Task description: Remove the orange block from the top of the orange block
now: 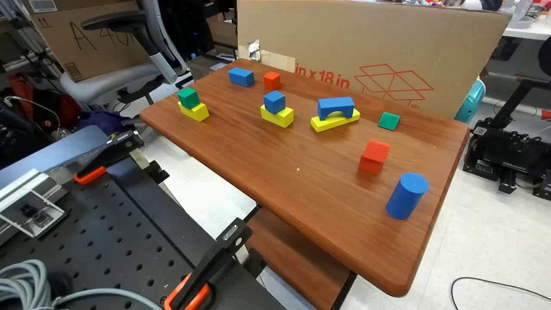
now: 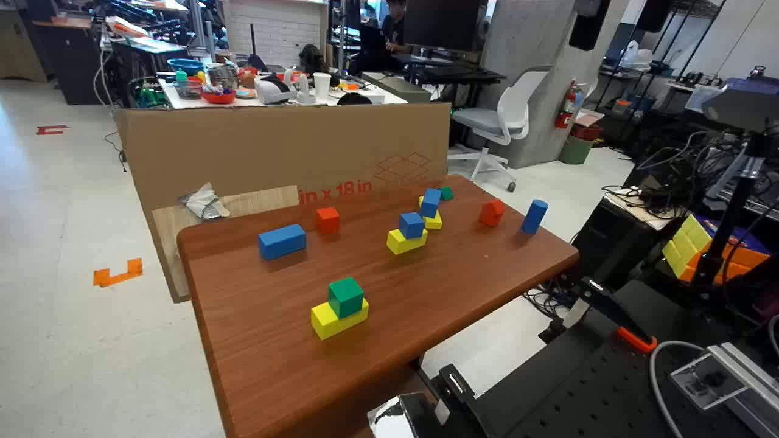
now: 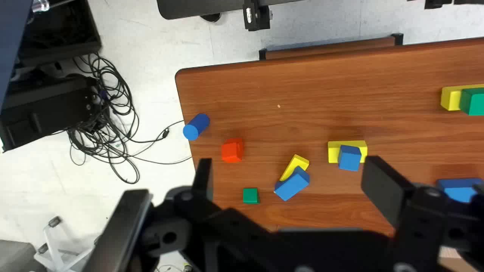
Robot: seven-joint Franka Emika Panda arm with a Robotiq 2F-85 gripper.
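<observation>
An upper orange block (image 1: 376, 150) sits on a lower orange block (image 1: 370, 166) towards one end of the table, slightly turned on it. The pair also shows as red-orange shapes in an exterior view (image 2: 492, 213) and in the wrist view (image 3: 232, 150). A separate orange block (image 1: 272, 81) stands alone at the far side; it also shows in an exterior view (image 2: 328, 220). My gripper (image 3: 289, 166) shows only in the wrist view. Its fingers are wide apart with nothing held, high above the table. The orange stack lies inside the left finger, further up the picture.
A blue cylinder (image 1: 407, 196) stands near the orange stack. A green block (image 1: 389, 121) and a blue arch on a yellow piece (image 1: 335, 123) are close by. A blue cube on yellow (image 1: 277, 117), green on yellow (image 1: 194, 112) and a blue block (image 1: 241, 77) stand further along. Cardboard (image 1: 327, 38) borders the table.
</observation>
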